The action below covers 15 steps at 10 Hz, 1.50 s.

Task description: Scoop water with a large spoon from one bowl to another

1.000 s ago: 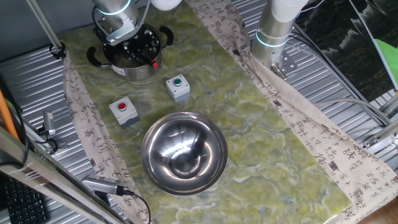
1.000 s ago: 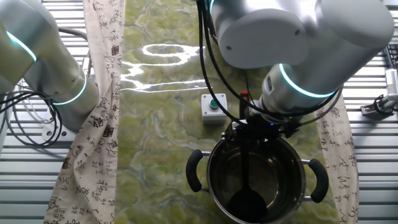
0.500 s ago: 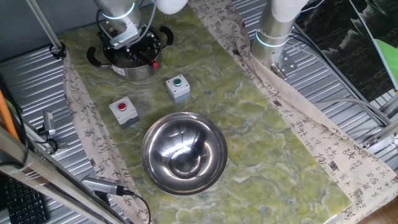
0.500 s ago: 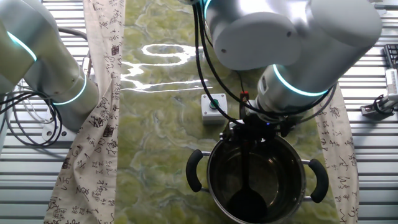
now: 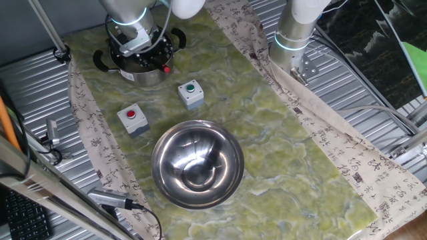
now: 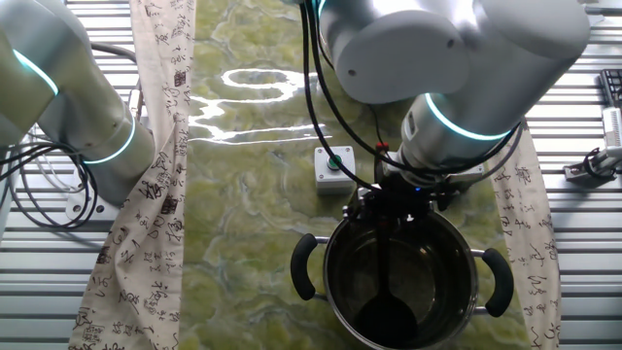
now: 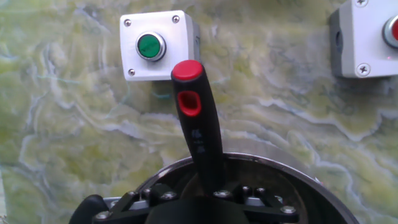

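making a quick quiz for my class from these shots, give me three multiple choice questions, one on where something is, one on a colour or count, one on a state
1. Where does the spoon's ladle end sit?
A. inside the black-handled pot
B. in the wide shiny bowl
C. on the cloth

2. How many button boxes stand on the table?
A. one
B. two
C. four

3. What is the tool doing?
A. hanging open over the shiny bowl
B. hanging open around the spoon's handle
C. pressing the green button

Key: 1 A, the spoon reaches down into the pot. 2 B, a green button box and a red button box. 3 B, the tool is open around the handle over the pot; the wide bowl sits apart.
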Each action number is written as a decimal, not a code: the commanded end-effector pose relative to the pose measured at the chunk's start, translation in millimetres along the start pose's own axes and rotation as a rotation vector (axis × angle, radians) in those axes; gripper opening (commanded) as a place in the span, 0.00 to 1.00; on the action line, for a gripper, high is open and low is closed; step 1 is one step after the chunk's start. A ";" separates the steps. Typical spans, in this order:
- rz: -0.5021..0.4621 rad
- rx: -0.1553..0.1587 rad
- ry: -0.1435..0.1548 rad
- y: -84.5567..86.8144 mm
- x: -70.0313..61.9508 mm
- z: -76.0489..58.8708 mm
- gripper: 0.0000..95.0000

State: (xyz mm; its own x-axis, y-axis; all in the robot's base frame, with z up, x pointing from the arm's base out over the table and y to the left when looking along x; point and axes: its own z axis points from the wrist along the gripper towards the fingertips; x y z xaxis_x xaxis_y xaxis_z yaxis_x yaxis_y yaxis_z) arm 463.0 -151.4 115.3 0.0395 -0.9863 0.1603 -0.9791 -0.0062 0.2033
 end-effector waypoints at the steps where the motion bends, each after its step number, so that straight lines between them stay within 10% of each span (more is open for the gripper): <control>1: 0.004 0.000 0.010 0.7 -1.1 0.1 0.60; 14: 0.023 0.049 0.029 1.0 -1.7 0.3 0.60; 15: 0.023 0.057 0.029 1.1 -1.7 0.4 0.40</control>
State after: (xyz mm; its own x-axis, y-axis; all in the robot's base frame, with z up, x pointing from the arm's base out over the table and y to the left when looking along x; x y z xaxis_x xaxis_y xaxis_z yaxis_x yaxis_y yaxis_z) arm 462.1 -150.7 114.9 0.0217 -0.9808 0.1939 -0.9899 0.0060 0.1414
